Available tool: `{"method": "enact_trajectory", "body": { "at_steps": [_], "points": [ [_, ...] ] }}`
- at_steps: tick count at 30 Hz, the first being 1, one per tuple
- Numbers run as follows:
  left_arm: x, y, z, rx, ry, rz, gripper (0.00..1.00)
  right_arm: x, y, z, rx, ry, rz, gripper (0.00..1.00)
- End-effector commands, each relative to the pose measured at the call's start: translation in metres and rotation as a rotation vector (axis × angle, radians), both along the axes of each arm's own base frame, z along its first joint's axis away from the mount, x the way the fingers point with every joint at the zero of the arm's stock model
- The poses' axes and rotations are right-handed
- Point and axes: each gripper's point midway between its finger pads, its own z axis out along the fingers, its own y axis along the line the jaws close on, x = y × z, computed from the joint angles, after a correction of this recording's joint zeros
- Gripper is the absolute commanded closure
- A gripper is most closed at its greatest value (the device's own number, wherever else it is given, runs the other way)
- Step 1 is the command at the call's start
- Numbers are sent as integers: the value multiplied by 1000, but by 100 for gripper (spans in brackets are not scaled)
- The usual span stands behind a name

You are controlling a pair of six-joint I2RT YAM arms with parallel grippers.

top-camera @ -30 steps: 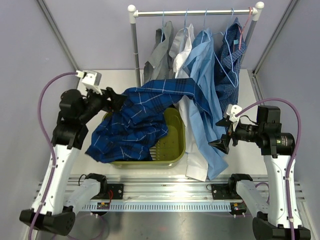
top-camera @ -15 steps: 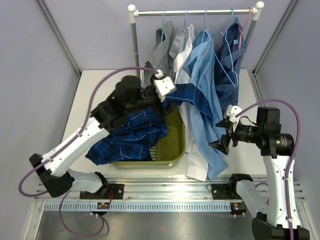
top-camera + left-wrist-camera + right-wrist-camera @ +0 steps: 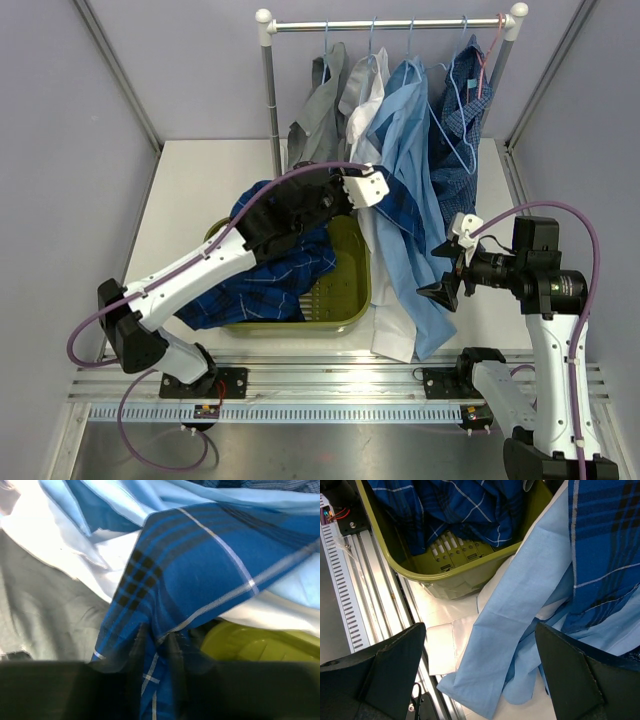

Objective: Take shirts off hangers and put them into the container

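While the left arm reaches across the container (image 3: 355, 270), the left gripper (image 3: 156, 641) sits over the tub's far right corner, closed on a fold of the dark blue windowpane-check shirt (image 3: 262, 275). In the left wrist view the cloth bunches between the two dark fingers (image 3: 137, 647); that part is blurred.

- Check shirt: bulk is heaped in the left half of the container, below and left of the grip, spilling over the left rim. One part runs on to the right of the grip and drapes across the light blue shirt (image 3: 410, 150).
- Right gripper (image 3: 445, 285): jaws spread wide, nothing between them. It hovers right of the container, just beside the light blue shirt's hanging tail.
- Right wrist view: that tail trails onto the table (image 3: 200, 190) beside the container's near right corner.
- Silver rail (image 3: 390, 25): grey shirt (image 3: 320, 110), white shirt (image 3: 365, 90), light blue shirt and navy small-check shirt (image 3: 465, 120) hang from it on hangers (image 3: 372, 45).
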Motion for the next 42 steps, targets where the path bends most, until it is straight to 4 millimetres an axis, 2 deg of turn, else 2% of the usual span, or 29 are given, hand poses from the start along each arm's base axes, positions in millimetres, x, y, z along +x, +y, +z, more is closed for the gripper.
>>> {"method": "enact_trajectory", "body": {
  "at_steps": [1,3,5,6,8,9,10,11,12,13,15,16,18,21,26,30,33,34,36,37,39,40,42],
  "points": [
    [11,11,43,-86,-143,91,99,0,0,2,4,-27,7,2],
    [5,22,60,-140,-163,110,100,0,0,1,4,-23,7,2],
    [-5,32,64,-169,-156,110,100,0,0,0,2,-23,7,2],
    [-17,47,83,-214,-175,111,100,0,0,0,-1,-24,1,2],
    [-31,60,85,-249,-165,104,100,1,-1,-1,-5,-21,-4,2],
    [-47,81,109,-316,-200,106,100,1,-2,-2,-9,-21,-7,2],
    [-54,90,113,-341,-207,108,100,2,-2,-4,-7,-13,-6,2],
    [-61,99,107,-362,-195,114,100,2,-2,-4,-6,-13,-8,2],
    [-67,109,112,-390,-203,122,100,3,-2,-4,-3,-13,-8,2],
    [-81,130,124,-447,-225,132,100,3,-2,-6,-3,-6,-10,2],
    [-88,145,111,-455,-201,166,100,4,-2,-6,-5,-8,-15,2],
    [-96,159,114,-479,-212,177,100,5,-3,-6,-3,-2,-18,2],
    [-97,173,93,-437,-184,230,100,6,-3,-5,-3,-7,-19,2],
    [-102,193,73,-397,-168,287,100,7,-3,-4,-2,-5,-25,2],
    [-107,188,14,-237,-37,269,100,10,-5,-4,2,6,-44,2],
    [-106,157,-27,-151,102,190,99,13,-6,-5,2,14,-60,2],
    [-105,126,-59,-102,213,115,81,14,-8,-5,2,19,-77,2],
    [-103,116,-75,-65,259,100,70,14,-8,-5,1,23,-82,2],
    [-107,104,-84,-63,324,60,56,14,-9,-5,-2,25,-91,2],
    [-106,99,-91,-52,351,62,33,13,-9,-5,-3,27,-97,2],
    [-108,97,-91,-83,385,64,21,15,-11,-6,-9,30,-115,2],
    [-113,97,-81,-125,381,42,11,16,-11,-3,2,40,-129,2],
    [-119,99,-68,-214,389,22,2,19,-12,3,19,52,-154,2]
  ]
}}
